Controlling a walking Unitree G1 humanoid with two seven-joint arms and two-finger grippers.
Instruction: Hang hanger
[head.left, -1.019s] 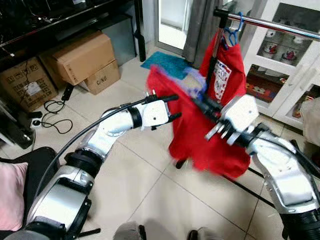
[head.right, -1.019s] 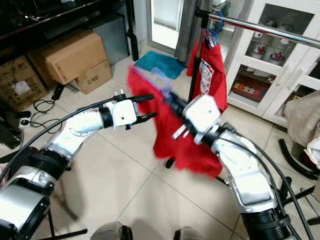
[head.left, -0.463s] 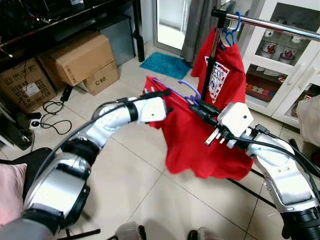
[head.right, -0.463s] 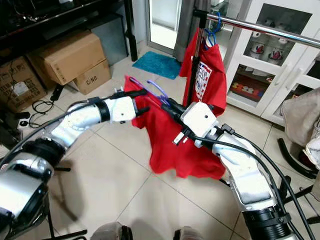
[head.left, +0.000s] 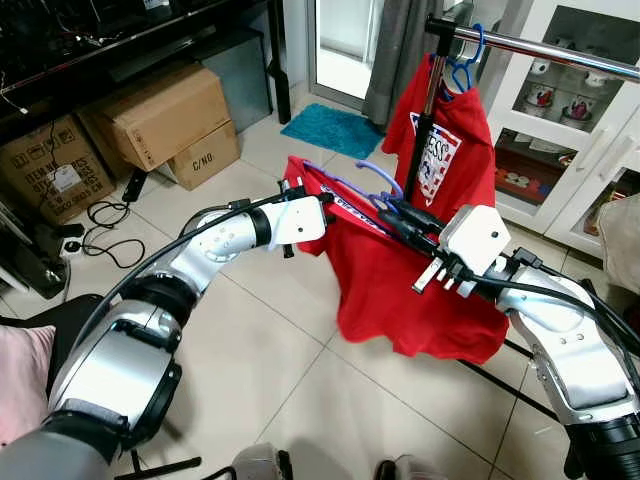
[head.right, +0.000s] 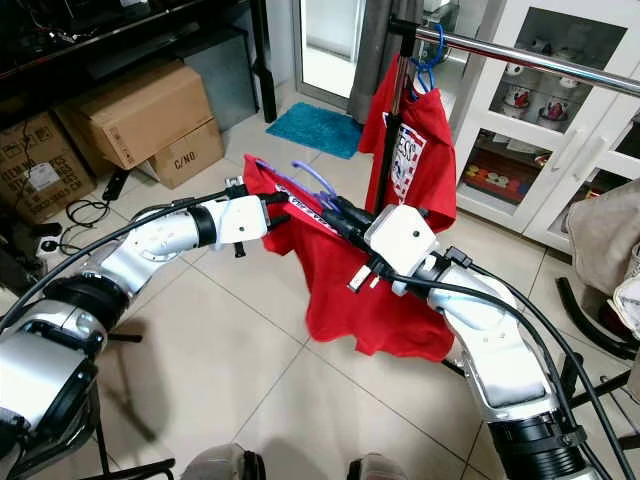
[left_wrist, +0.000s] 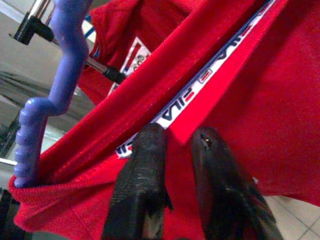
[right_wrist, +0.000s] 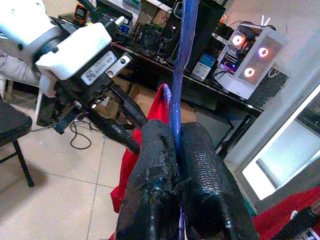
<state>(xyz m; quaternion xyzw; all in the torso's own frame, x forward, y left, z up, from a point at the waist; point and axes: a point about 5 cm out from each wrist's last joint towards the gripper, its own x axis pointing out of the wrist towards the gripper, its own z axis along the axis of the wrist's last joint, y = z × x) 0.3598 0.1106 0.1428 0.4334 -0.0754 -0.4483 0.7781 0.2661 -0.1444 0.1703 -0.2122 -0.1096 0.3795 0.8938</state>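
The purple hanger (head.left: 352, 186) with its red shirt (head.left: 420, 290) is held low, near and left of the rail (head.right: 520, 55), no nearer it than half a second ago. The right gripper (right_wrist: 175, 150) is clamped on the hanger; the left gripper (left_wrist: 172, 145) is still open at the shirt's collar. Lifting to the rail is judged next.

Cardboard boxes (head.left: 165, 115) and a teal mat (head.left: 328, 128) lie on tiles.
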